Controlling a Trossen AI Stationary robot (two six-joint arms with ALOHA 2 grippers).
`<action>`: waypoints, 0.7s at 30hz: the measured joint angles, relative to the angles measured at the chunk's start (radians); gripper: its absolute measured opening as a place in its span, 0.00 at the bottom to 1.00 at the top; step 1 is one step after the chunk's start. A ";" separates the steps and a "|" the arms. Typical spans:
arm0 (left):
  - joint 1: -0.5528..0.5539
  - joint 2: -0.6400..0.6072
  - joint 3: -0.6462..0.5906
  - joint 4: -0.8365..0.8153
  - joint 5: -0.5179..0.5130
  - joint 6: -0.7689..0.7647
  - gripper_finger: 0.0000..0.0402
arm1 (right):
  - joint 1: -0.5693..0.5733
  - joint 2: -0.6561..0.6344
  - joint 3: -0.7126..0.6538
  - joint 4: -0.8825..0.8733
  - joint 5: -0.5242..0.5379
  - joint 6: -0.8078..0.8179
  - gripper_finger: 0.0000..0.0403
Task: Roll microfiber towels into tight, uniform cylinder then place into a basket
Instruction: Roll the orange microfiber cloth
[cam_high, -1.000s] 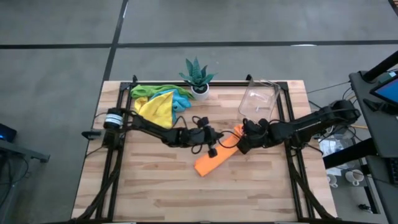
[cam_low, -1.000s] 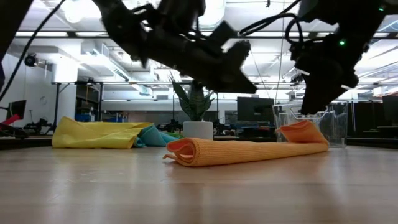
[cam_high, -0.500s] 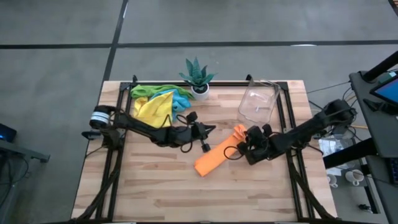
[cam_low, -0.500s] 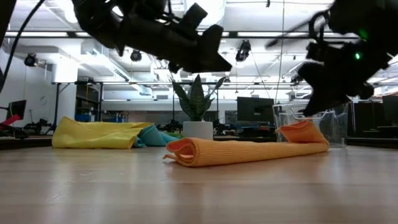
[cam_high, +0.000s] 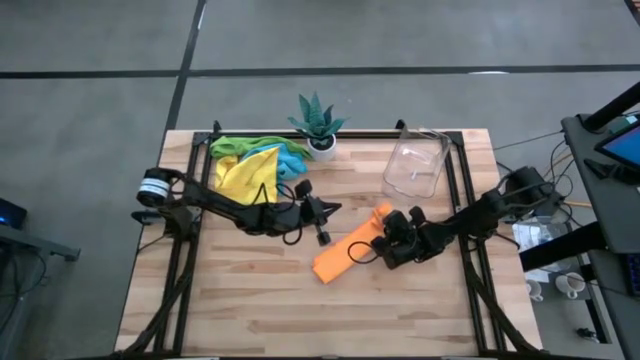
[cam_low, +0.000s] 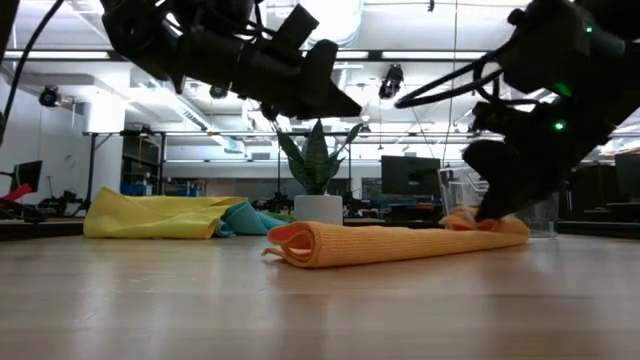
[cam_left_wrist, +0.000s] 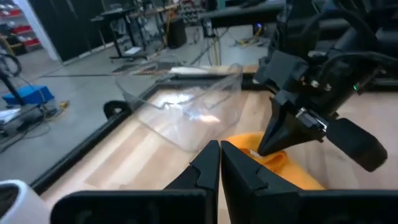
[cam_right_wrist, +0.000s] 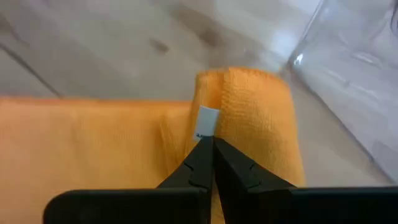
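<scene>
**Orange roll pinched at its far end**

Orange towel (cam_high: 347, 252) lies rolled on the wooden tabletop (cam_high: 250, 310), unmoved since a second ago. The right tool (cam_high: 383, 241), open and above the roll's end then, has dropped and now sits with its fingers closed together on the end nearest the basket (cam_high: 415, 165); the right wrist view shows the tips meeting at the towel's white tag (cam_right_wrist: 206, 122). The left tool (cam_high: 322, 237), shut and holding nothing, has drawn back from the roll and hangs higher. Behind it lie the yellow, green and blue towels (cam_high: 252, 163), heaped beside a potted plant (cam_high: 319, 124). Nothing blocks the clear, empty basket.
</scene>
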 joint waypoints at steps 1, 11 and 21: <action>0.000 0.006 0.001 0.003 0.005 -0.007 0.00 | 0.006 0.009 0.001 -0.006 -0.001 0.000 0.02; 0.035 0.056 0.007 0.084 0.170 -0.149 0.00 | 0.033 0.022 0.001 -0.002 -0.019 -0.021 0.02; 0.055 0.425 0.295 0.174 0.245 -0.202 0.00 | 0.034 0.024 -0.005 0.011 -0.031 -0.131 0.02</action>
